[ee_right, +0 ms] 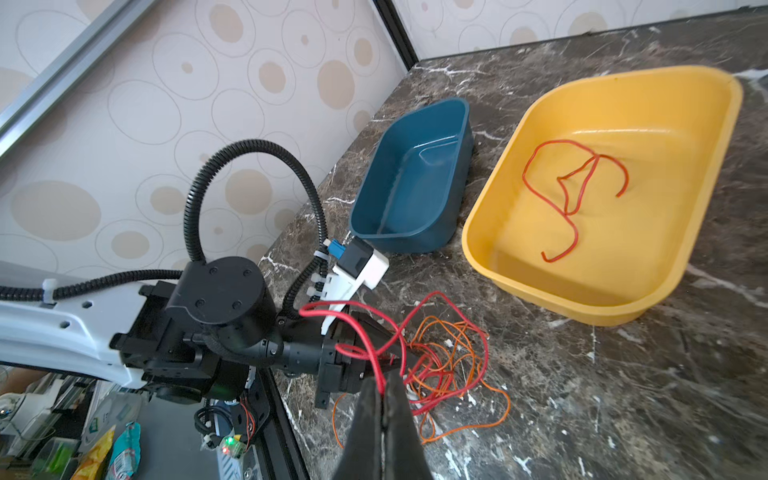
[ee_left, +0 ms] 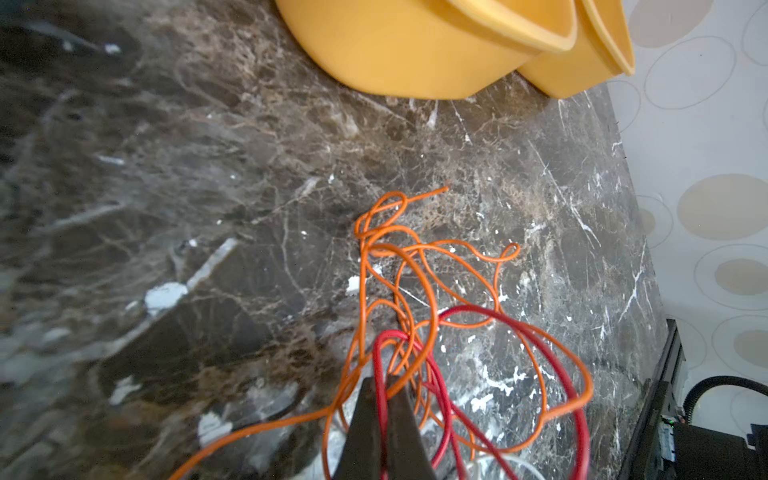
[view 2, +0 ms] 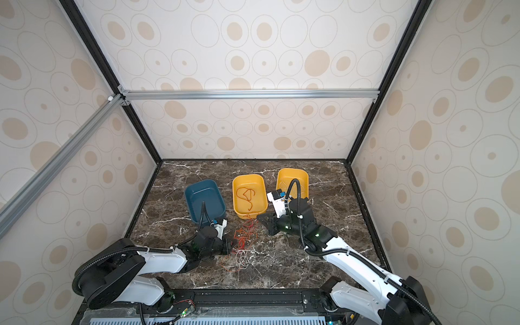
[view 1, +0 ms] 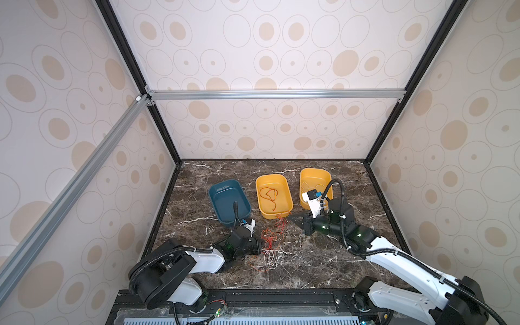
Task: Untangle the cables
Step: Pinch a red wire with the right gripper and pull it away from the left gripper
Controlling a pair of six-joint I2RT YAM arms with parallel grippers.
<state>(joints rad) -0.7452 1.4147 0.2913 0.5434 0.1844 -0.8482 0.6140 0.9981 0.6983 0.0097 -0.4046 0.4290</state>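
My left fingers [ee_left: 368,415] are clamped on a red cable [ee_left: 478,308] in the tangle. My right fingers [ee_right: 370,415] are pinched shut on red cable too (same strand? can't tell). The cables [view 1: 271,242], red, orange and white, are heaped mid-width on the surface [view 1: 309,267] toward its front edge, just before the middle yellow tray [view 1: 281,197]. A lone red cable [view 1: 268,197] lies inside that tray.

The cables [view 1: 269,238] are showing red, orange and white on the brown, white-veined marble table [view 1: 309,267]; one tub [view 1: 225,197] is looking teal, two tubs [view 1: 281,204] yellow, walls [view 1: 281,56] cream with tan ovals.
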